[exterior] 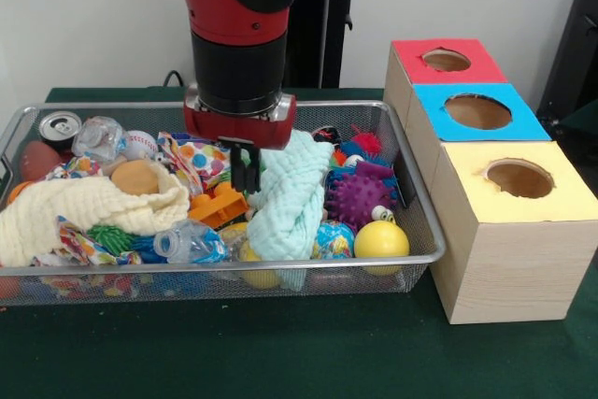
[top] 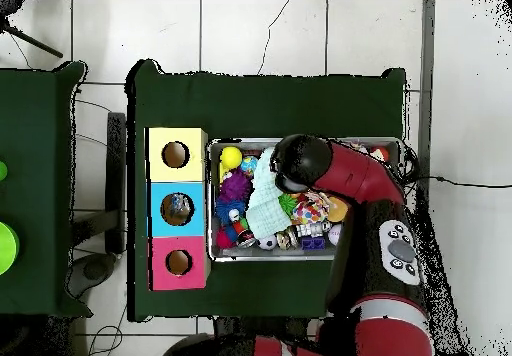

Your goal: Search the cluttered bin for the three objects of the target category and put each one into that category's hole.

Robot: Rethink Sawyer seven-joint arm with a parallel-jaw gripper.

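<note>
The wire mesh bin (exterior: 280, 263) is full of toys and cloths. It also shows in the overhead view (top: 272, 258), where my arm covers much of it. One clear wrinkly bottle (exterior: 190, 242) lies by the near rim. A second bottle (exterior: 98, 137) lies at the far left, beside a silver can (exterior: 60, 126). The third bottle is hidden. My gripper (exterior: 246, 170) points down over the bin's middle, between an orange toy (exterior: 220, 205) and a pale green cloth (exterior: 291, 198). Its fingers are together with nothing seen between them.
Three wooden boxes with holes stand right of the bin: red top (exterior: 447, 63), blue top (exterior: 478, 111), yellow top (exterior: 519, 179). In the bin lie a cream cloth (exterior: 84, 207), a purple spiky ball (exterior: 360, 198), a yellow ball (exterior: 381, 240) and a baseball (exterior: 140, 144).
</note>
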